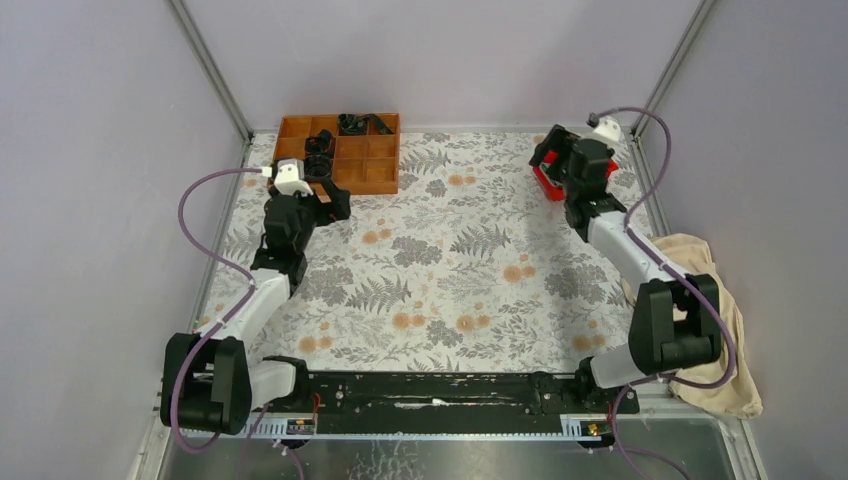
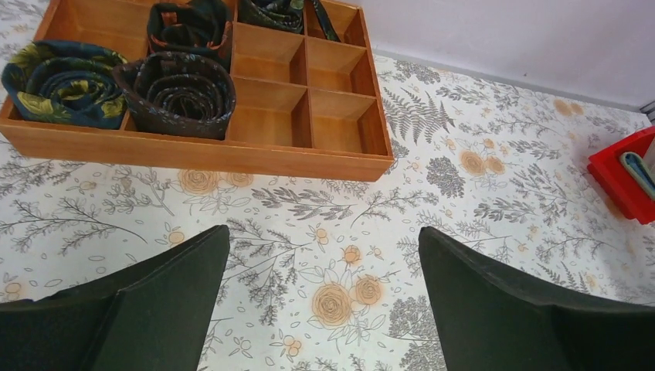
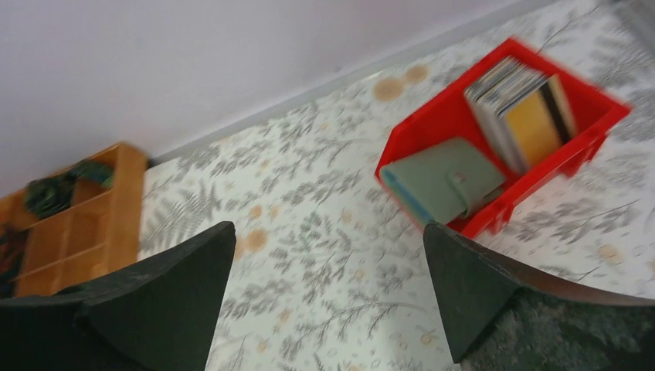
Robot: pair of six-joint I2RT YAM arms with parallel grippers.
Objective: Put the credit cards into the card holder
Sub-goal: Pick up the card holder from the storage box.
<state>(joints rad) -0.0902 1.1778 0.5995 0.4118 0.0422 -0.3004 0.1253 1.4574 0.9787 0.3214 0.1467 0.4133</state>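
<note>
**Entry 1. Right claw** [image 3: 328, 232]: fingers spread wide with nothing between them. It is raised over the floral tabletop [image 1: 450, 260] near the far right corner and aimed toward the red bin [image 3: 494, 220].

**Entry 2. Left claw** [image 2: 322, 239]: also spread and carrying nothing. It hangs just short of the wooden compartment tray [image 2: 193, 154] at the far left corner, well apart from the task's things.

**Entry 3. Card holder** [image 3: 444, 178]: sage-green and folded shut. It lies tilted inside the red bin, at the end nearer the tabletop's middle.

**Entry 4. Credit cards** [image 3: 525, 104]: standing on edge as a stack in the bin's other end, just beside the holder. A yellow-tan face shows with a dark card against it. The right wrist view is blurred, so we cannot count them.

**Entry 5. Sundries:** rolled neckties [image 2: 174, 93] fill several tray compartments. A beige cloth [image 1: 710, 300] lies at the tabletop's right edge.

**Handling note:** we judge the step in hand to be the first reach into the bin.
- We would lift the holder out first, gripping its raised edge from above.
- The fingers should stay clear of the bin wall, since a light bin may slide or tip.
- We would set the holder on bare tabletop between the arms, where the left claw can steady it.
- The cards should then be taken one at a time.
</note>
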